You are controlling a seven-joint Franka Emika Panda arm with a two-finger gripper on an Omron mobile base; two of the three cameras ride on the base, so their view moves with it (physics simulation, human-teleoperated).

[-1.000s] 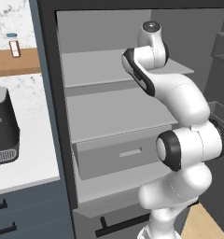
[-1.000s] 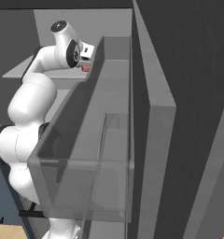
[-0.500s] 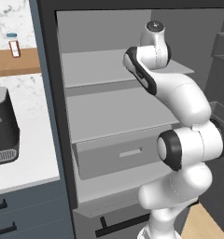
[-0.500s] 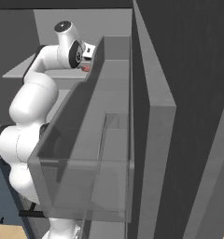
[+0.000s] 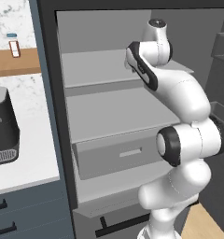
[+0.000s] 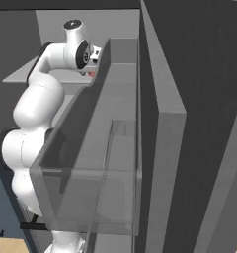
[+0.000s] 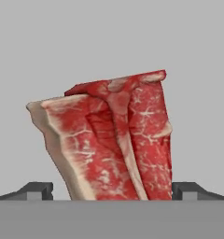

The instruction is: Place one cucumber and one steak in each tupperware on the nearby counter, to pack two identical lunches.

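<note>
A raw red steak (image 7: 116,140) with a pale fat edge lies on the grey upper shelf (image 5: 100,65) of the tall cabinet. In the hand view it is close up, its near end between my two fingertips (image 7: 39,190). My gripper (image 7: 112,192) is open wide around that end, with no grip on it. From the right base view the gripper (image 6: 94,60) hovers just over the small red steak (image 6: 92,73) near the shelf's front. The white counter (image 5: 27,140) lies left of the cabinet. Cucumbers and tupperware are out of view.
A dark appliance (image 5: 3,126) stands on the counter, and a small bottle (image 5: 13,45) sits on a wooden ledge behind it. Below the shelves is a closed grey drawer (image 5: 118,156). The cabinet's open door with its clear bin (image 6: 86,173) flanks my arm on the right.
The hand has crept a little further into the cabinet toward the steak. The jaws have stayed wide open.
</note>
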